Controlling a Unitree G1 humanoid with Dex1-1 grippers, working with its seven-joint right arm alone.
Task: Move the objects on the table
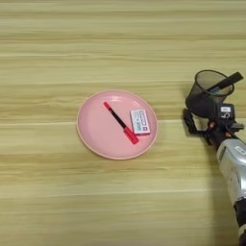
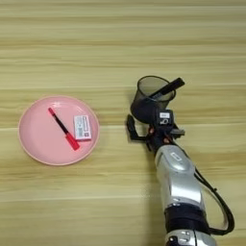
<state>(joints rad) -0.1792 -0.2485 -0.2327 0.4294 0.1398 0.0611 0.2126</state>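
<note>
Two things lie on the round pink plate (image 1: 96, 139) in our left eye view: a slim red-and-black marker (image 1: 120, 122) and a small white rectangular eraser with red label (image 1: 140, 121), just beside each other. On the light wooden desk (image 1: 72, 48), our right eye view shows the black wire-mesh pen cup (image 2: 149, 98) holding a black marker (image 2: 169, 87). Our gripper (image 2: 139, 126) stands at the cup's base; one black finger (image 2: 130, 126) shows beside it, and we cannot tell whether it grips.

The right arm (image 2: 180, 185) is a rounded silver forearm shell with a black ribbed collar at its base, a looping black cable alongside, small white labels, orange-red wrist accents and a black gripper (image 2: 139, 126).
</note>
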